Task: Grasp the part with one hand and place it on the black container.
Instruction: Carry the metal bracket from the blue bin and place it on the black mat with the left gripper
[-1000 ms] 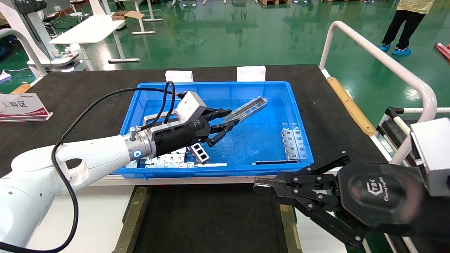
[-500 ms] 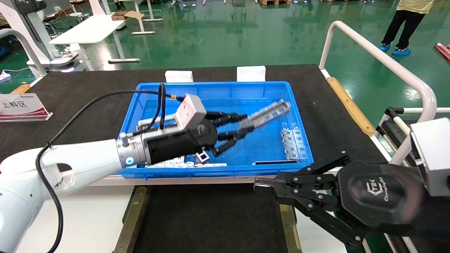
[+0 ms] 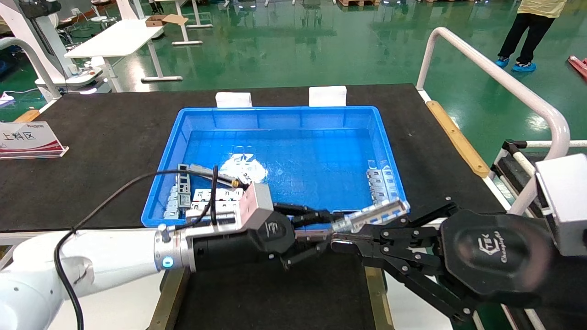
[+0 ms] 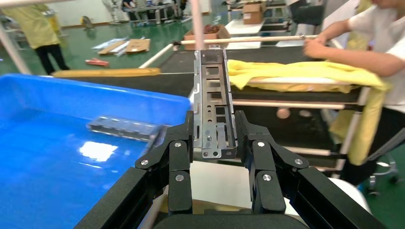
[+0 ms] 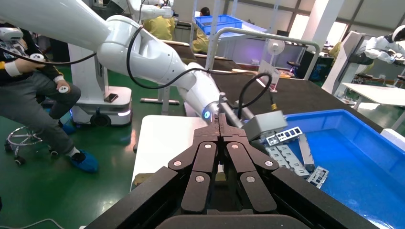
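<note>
Green factory flooring is stretching behind the black tabletop (image 3: 91, 133), where the blue crate (image 3: 284, 117) is sitting beyond the black container (image 3: 257, 293). Above the container's far edge, the left gripper (image 3: 323, 229) is clamping the part (image 3: 371, 215), while the right gripper (image 3: 339, 242), fingers pressed together, is hanging beside it.

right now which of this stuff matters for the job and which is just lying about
Job:
- part, clamped in left gripper
- black container, under the gripper
- right gripper, parked shut beside the part

Lying about:
- blue crate
- spare parts in the crate
- sign
</note>
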Robot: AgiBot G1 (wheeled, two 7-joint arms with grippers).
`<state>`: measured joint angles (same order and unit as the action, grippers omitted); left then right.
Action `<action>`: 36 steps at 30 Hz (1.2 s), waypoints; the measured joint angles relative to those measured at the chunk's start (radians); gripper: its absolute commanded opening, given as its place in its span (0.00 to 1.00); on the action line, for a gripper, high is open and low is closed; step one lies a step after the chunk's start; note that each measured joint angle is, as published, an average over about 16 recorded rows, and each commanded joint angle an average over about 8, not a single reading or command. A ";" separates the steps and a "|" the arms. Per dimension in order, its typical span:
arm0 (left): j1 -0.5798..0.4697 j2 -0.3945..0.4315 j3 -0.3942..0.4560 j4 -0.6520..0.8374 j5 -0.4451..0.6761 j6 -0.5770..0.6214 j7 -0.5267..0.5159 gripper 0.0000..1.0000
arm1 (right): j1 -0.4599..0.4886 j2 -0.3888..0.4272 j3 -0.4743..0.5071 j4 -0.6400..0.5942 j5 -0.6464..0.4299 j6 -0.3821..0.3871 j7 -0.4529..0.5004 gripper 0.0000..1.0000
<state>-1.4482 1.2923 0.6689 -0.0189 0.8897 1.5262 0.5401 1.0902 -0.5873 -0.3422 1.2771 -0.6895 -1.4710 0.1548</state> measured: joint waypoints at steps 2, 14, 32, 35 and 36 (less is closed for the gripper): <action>0.016 -0.004 0.001 0.003 0.000 0.013 -0.005 0.00 | 0.000 0.000 0.000 0.000 0.000 0.000 0.000 0.00; 0.136 -0.045 0.000 0.001 -0.003 0.049 -0.047 0.00 | 0.000 0.000 0.000 0.000 0.000 0.000 0.000 0.00; 0.331 -0.074 -0.033 0.008 -0.060 0.000 -0.096 0.00 | 0.000 0.000 -0.001 0.000 0.000 0.000 0.000 0.00; 0.350 -0.071 -0.042 0.022 -0.073 -0.024 -0.093 0.00 | 0.000 0.000 -0.001 0.000 0.000 0.000 0.000 0.00; 0.356 -0.070 -0.045 0.026 -0.078 -0.033 -0.092 0.00 | 0.000 0.000 -0.001 0.000 0.001 0.000 0.000 0.00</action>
<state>-1.0923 1.2220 0.6235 0.0074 0.8120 1.4929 0.4482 1.0904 -0.5870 -0.3430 1.2771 -0.6890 -1.4707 0.1544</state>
